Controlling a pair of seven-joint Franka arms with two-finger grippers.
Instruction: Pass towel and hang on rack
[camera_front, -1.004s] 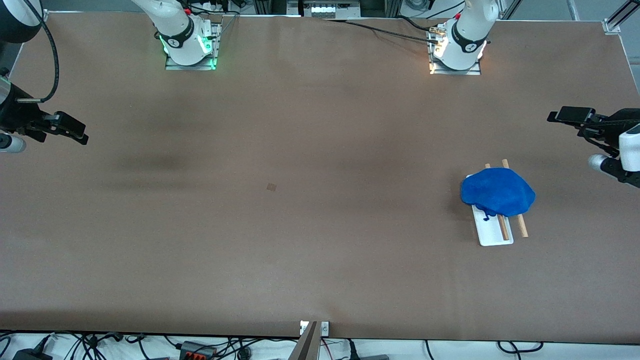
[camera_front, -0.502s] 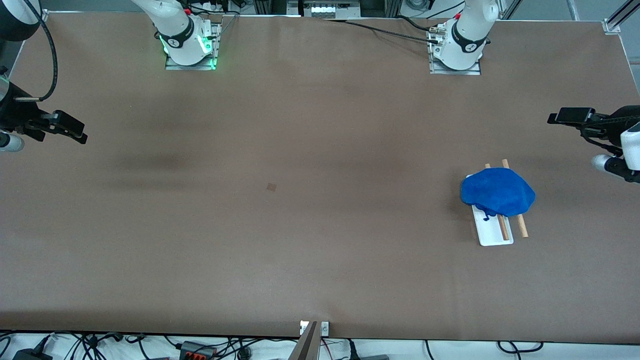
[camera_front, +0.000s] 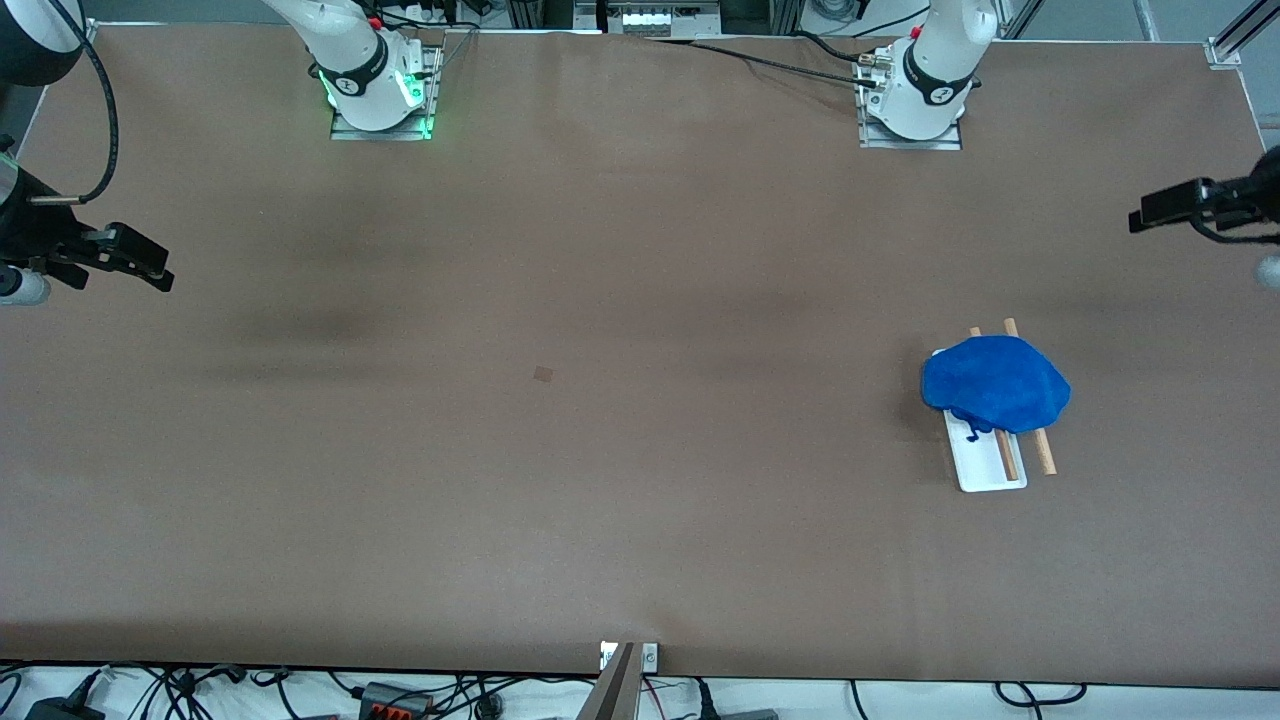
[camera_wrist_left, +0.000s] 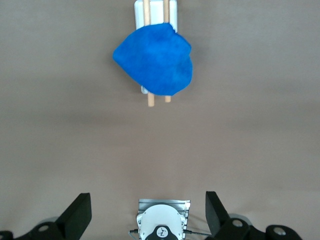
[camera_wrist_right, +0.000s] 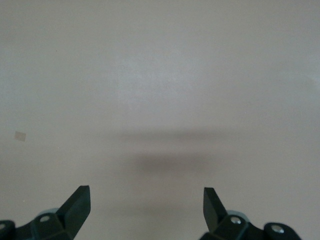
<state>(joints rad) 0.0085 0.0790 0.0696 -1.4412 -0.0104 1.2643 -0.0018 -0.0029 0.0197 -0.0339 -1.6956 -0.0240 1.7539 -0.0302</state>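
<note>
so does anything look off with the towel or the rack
Slightly. The blue towel sits bunched in a heap on the rack, covering both wooden bars instead of draping flat. Left gripper and right gripper are open, away from it.

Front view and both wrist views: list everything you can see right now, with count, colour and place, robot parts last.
towel: one, blue, draped over the rack's bars.
rack: one, white base with two light-wood bars, on the table toward the left arm's end.
table: one, brown, under everything.
small square mark: one, darker brown, near the table's middle.
left claw: one, black, open, up over the table's left-arm end.
right claw: one, black, open, up over the right-arm end.
</note>
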